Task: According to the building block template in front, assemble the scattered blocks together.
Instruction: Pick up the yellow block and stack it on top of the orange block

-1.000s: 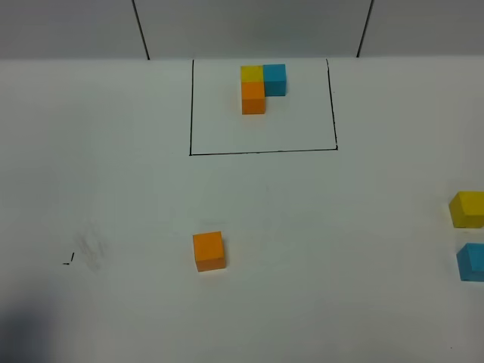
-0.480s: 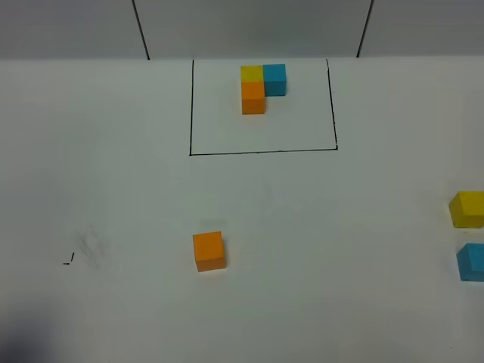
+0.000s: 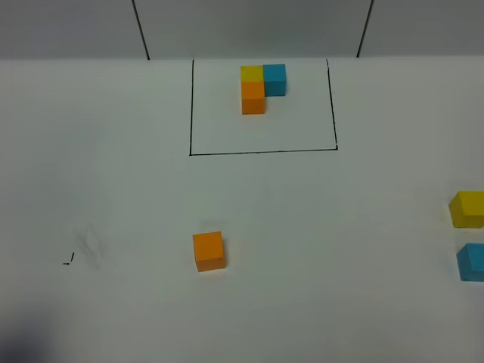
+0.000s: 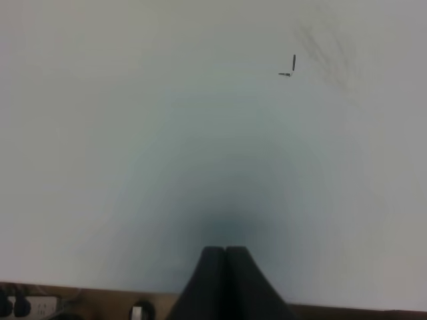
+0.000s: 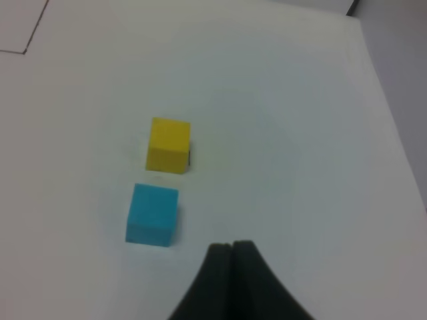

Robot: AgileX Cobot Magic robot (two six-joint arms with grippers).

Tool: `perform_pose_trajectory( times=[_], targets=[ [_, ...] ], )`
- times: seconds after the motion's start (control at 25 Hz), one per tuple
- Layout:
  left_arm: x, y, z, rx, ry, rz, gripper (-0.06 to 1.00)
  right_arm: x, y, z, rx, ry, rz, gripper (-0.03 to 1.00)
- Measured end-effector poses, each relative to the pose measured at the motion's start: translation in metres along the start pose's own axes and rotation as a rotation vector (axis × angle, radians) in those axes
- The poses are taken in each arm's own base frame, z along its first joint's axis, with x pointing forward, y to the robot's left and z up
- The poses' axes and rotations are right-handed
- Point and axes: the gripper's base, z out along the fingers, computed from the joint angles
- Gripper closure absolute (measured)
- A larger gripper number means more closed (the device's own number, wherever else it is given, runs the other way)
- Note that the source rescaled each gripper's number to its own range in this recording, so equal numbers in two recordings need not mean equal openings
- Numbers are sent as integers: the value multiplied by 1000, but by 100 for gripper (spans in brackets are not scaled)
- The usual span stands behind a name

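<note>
The white table (image 3: 340,249) carries the building block template (image 3: 259,87) at its far centre: yellow at the corner, blue joined on the right arm's side, orange joined on the near side. A thin black rectangle (image 3: 261,152) frames it. Of the scattered blocks, the orange cube (image 3: 209,250) stands alone, nearer, slightly toward the left arm's side. The yellow cube (image 3: 468,209) and blue cube (image 3: 472,262) sit at the edge on the right arm's side, apart, both cropped, the blue one nearer. A small black mark (image 3: 69,261) lies far on the left arm's side.
</note>
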Motion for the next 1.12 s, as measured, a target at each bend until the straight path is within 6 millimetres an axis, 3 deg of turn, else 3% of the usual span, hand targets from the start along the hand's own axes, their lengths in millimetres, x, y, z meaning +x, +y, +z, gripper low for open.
perform_pose_trajectory(
  times=[0.32, 0.8, 1.12],
  targets=[
    [2, -2, -2, 22, -17, 14, 94, 0, 0, 0, 0, 0, 0, 97],
    [27, -2, -31, 35, -260, 23, 94, 0, 0, 0, 0, 0, 0, 97],
    [36, -2, -40, 35, -338, 24, 94, 0, 0, 0, 0, 0, 0, 97]
  ],
)
